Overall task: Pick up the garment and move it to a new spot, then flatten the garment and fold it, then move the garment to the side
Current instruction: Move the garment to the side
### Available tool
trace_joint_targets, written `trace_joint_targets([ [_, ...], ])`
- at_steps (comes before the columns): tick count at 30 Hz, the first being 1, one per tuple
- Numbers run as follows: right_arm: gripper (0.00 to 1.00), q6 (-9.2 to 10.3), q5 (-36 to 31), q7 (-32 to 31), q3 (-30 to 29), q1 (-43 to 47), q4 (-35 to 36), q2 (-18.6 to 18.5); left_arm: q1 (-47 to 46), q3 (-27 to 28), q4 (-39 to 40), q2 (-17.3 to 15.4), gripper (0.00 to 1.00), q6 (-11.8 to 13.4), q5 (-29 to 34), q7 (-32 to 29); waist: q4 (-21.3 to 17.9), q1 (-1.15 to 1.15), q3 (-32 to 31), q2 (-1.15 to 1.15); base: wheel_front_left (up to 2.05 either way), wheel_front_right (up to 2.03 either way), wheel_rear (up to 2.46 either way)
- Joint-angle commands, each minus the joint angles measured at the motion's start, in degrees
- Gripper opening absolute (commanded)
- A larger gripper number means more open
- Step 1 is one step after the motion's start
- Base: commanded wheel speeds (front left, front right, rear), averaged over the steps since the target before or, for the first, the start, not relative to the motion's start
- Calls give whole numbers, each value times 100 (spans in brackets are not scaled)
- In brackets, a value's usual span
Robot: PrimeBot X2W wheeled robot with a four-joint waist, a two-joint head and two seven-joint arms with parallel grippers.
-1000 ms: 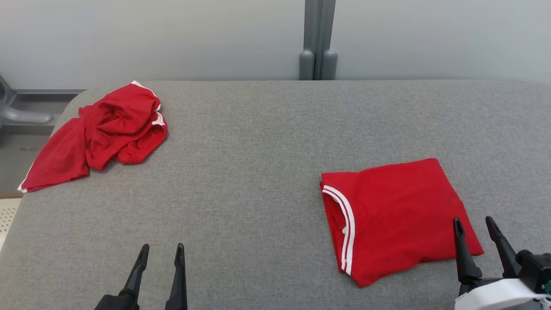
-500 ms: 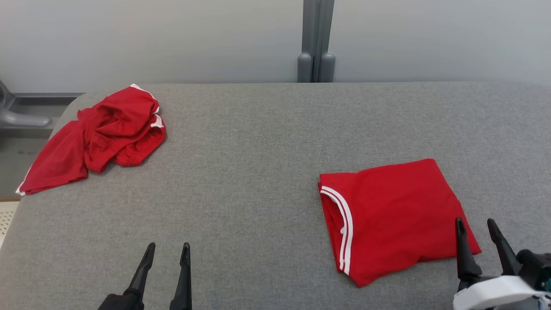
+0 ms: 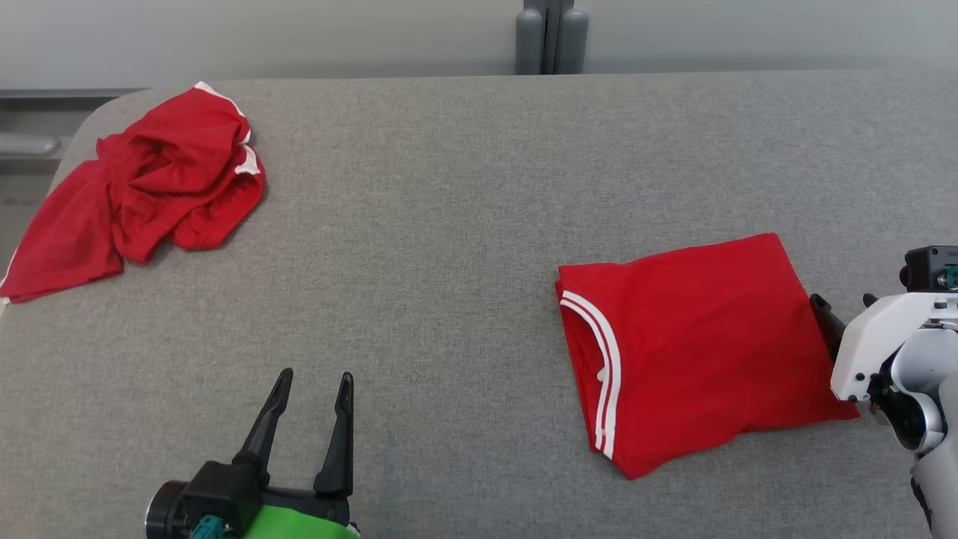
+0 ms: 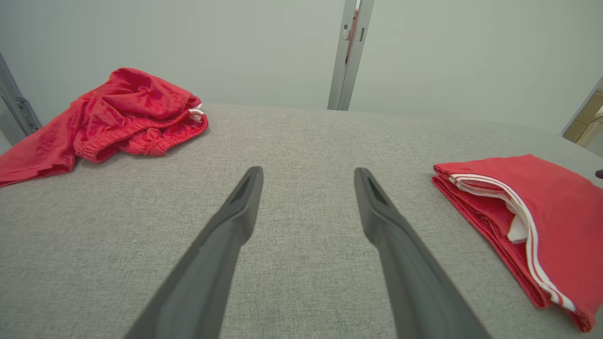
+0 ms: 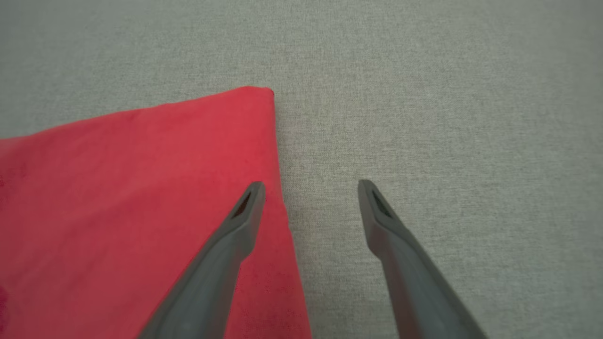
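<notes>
Grey felt-like tabletop (image 3: 449, 224) carries all. Nearest, the left gripper (image 3: 316, 374) hovers, fingers apart and empty. Further, the right gripper (image 5: 311, 183), also spread, straddles the right edge of the folded red garment with white stripes (image 3: 696, 344); I think it must go low and pinch all layers together. Farthest left lies a crumpled red garment (image 3: 150, 187).

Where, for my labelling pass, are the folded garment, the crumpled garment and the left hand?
folded garment (image 3: 696, 337), head view, middle of its flat top layer.
crumpled garment (image 3: 161, 168), head view, the bunched middle of the heap.
left hand (image 3: 315, 374), head view, midway between its two fingertips.
</notes>
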State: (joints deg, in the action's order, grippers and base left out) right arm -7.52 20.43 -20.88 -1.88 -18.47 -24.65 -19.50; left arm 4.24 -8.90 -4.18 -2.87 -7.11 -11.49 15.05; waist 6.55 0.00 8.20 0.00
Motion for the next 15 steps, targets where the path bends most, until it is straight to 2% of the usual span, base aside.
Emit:
trace_joint_targets([
  [1,100,6,63,-162,88,-126,-115,36,-116,2,-17,-7,100,-26,-58,16,176,0,204,0,0,0,0],
  [6,100,8,393,-713,232,-291,-568,118,-215,-36,-32,-6,100,-32,-80,16,302,0,321,0,0,0,0],
  [7,96,6,456,-760,241,-310,-610,134,-231,-32,-27,-6,100,-34,-83,16,309,0,343,0,0,0,0],
  [8,0,4,519,-722,228,-338,-613,143,-239,-19,-18,-7,100,-36,-79,16,306,0,371,0,0,0,0],
  [15,0,8,489,-215,-138,-910,-496,55,-365,114,148,-7,100,-44,35,11,-161,0,822,0,0,0,0],
])
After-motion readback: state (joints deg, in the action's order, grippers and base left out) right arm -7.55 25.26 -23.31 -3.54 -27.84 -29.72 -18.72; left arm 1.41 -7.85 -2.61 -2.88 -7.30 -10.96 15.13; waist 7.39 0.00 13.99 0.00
